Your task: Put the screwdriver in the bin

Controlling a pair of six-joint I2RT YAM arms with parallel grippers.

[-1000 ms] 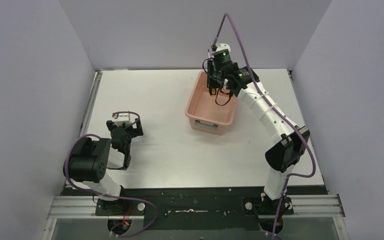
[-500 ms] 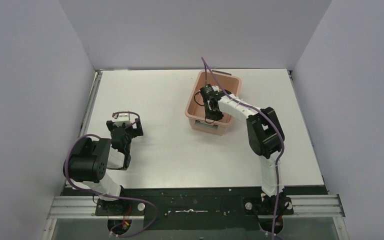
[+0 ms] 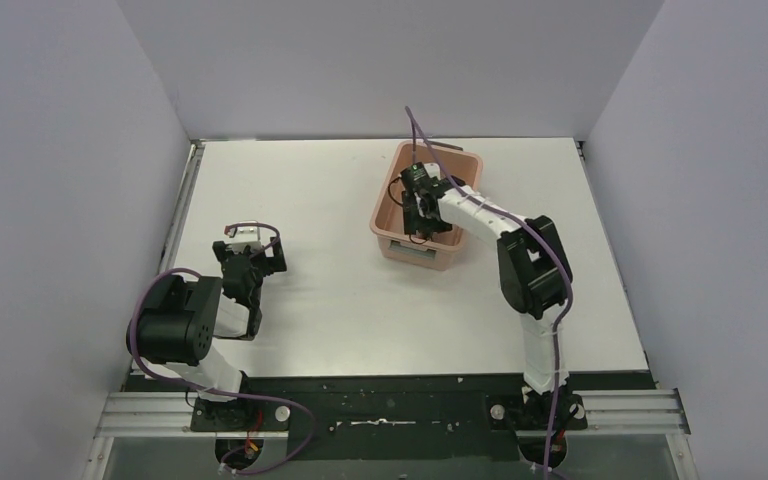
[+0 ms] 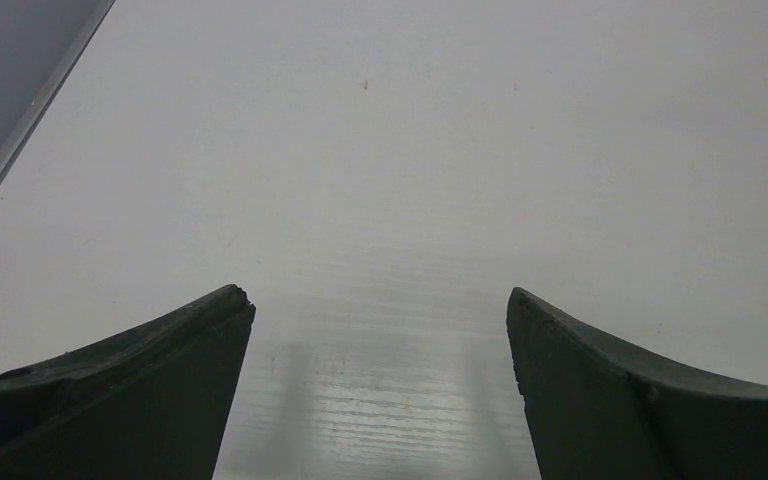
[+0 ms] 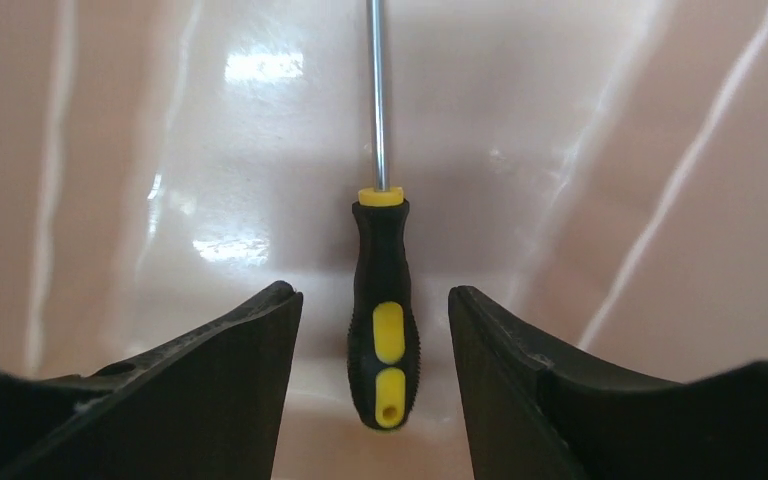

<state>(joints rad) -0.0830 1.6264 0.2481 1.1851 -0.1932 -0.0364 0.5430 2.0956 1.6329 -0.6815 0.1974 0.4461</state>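
Between the fingers of the right tool (image 5: 372,296) the screwdriver (image 5: 384,330) appears to rest on the floor of the bin (image 5: 610,150), with a gap on either side of its yellow-and-black handle and its shaft pointing away from the wrist camera. The jaws stand partly apart and grip nothing. To do the letting-go well, I would open a little wider, then lift straight up so neither finger drags the handle or knocks the bin's wall. Seen from above, the right arm reaches forward and folds down over the bin's rim, wrist dipped inside, cable arching over it. My left tool (image 4: 380,310) hangs wide apart over bare desk (image 4: 460,120), well apart from the bin, its arm folded near its base
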